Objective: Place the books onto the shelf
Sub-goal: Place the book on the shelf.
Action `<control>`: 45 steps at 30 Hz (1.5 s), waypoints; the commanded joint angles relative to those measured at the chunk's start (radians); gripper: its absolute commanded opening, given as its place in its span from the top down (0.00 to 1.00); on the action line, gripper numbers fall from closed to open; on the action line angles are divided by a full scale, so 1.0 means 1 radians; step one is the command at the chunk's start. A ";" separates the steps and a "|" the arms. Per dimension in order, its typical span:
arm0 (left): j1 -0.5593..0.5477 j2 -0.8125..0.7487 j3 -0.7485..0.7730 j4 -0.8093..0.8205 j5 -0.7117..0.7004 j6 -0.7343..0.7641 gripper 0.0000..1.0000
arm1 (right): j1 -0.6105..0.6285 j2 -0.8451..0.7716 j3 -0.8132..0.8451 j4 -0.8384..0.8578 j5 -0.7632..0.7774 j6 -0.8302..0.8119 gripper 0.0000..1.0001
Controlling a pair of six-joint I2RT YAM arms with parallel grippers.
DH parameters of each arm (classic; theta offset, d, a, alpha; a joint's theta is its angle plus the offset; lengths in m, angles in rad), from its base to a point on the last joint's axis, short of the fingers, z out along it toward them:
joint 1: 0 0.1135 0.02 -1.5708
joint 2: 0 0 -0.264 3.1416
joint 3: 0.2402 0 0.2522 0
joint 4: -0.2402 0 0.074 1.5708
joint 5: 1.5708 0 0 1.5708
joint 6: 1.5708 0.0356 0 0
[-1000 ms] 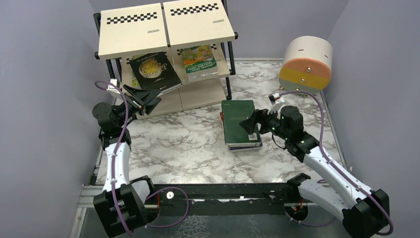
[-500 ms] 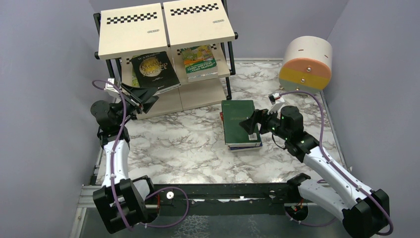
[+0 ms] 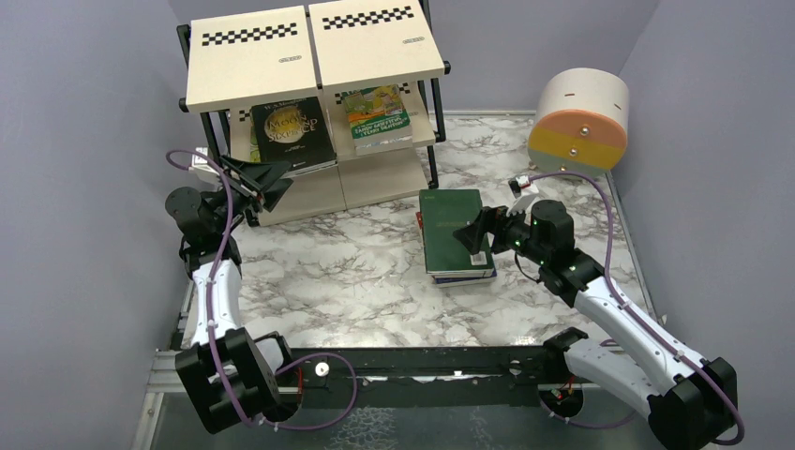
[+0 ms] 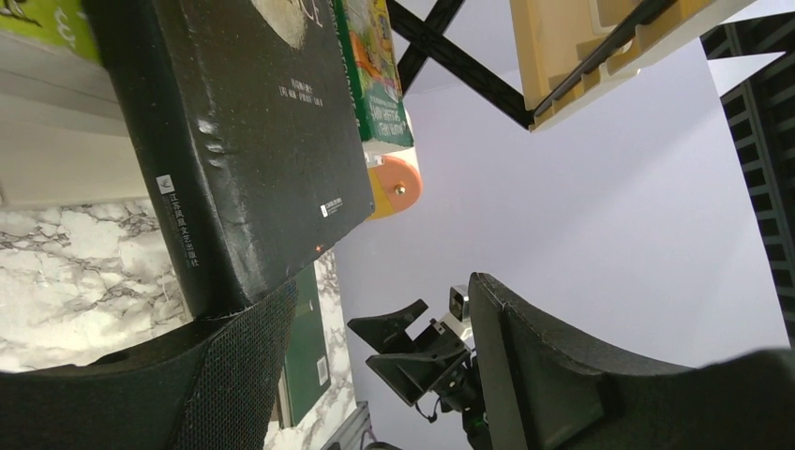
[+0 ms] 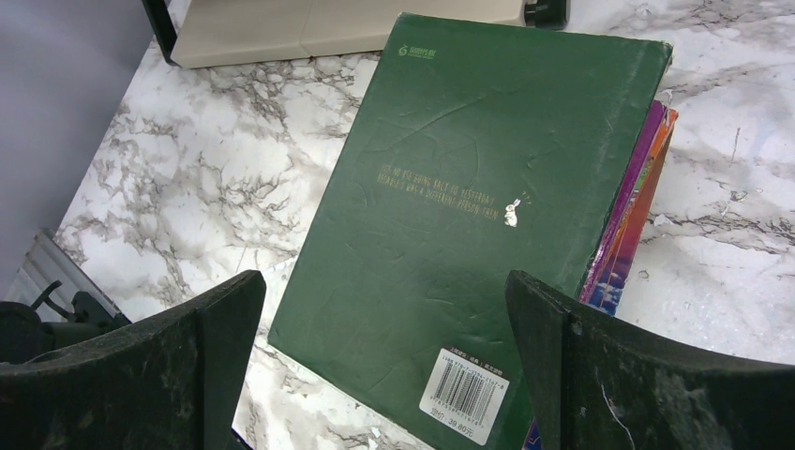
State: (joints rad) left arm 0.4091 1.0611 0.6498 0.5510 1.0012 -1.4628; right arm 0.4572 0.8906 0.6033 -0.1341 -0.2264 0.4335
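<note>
Evidently the black book [image 3: 289,136] rests on the shelf [image 3: 246,70], so the left fingers [image 4: 220,375] stand spread, empty; the right fingers [image 5: 211,342] hover above the green book [image 5: 469,216], spread for grasping

The green book [image 5: 469,216] has a dull paper cover. The black book [image 4: 244,141] looks scuffed. The surface [image 3: 347,272] is shiny like marble. The shelf [image 3: 248,70] is pale wood and black metal.

— Where do the books sit?
— A black book with a gold title [image 3: 292,136] and a green-and-yellow one [image 3: 378,117] lean on the middle tier of the shelf [image 3: 248,70], a black frame with beige, checker-striped boards.
— Any others?
— A dark green book [image 3: 452,232] lies flat atop a small stack [image 5: 637,206] on the desk [image 3: 347,262].
</note>
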 commanded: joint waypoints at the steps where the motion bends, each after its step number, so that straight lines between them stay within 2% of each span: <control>1: 0.020 0.018 0.043 0.029 -0.027 0.027 0.40 | 0.005 -0.010 0.005 0.024 -0.014 -0.003 0.02; 19: 0.052 0.084 0.080 0.058 -0.034 0.029 0.40 | 0.005 -0.008 0.002 0.031 -0.014 -0.004 0.02; 23: 0.056 0.091 0.080 0.064 -0.036 0.028 0.40 | 0.006 0.021 0.024 0.061 -0.052 -0.017 0.03; 32: 0.060 0.081 0.077 0.071 -0.046 0.018 0.40 | 0.053 0.251 0.252 0.170 -0.226 -0.044 0.07; 38: 0.060 0.065 0.064 0.078 -0.066 0.012 0.40 | 0.174 0.438 0.470 0.226 -0.286 -0.031 0.07; 45: 0.060 0.061 0.060 0.088 -0.069 0.009 0.41 | 0.262 0.633 0.619 0.379 -0.371 0.132 0.07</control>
State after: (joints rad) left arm 0.4591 1.1450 0.6971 0.5919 0.9657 -1.4567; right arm 0.6975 1.4506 1.1687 0.1169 -0.5056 0.4580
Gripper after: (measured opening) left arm 0.598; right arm 0.927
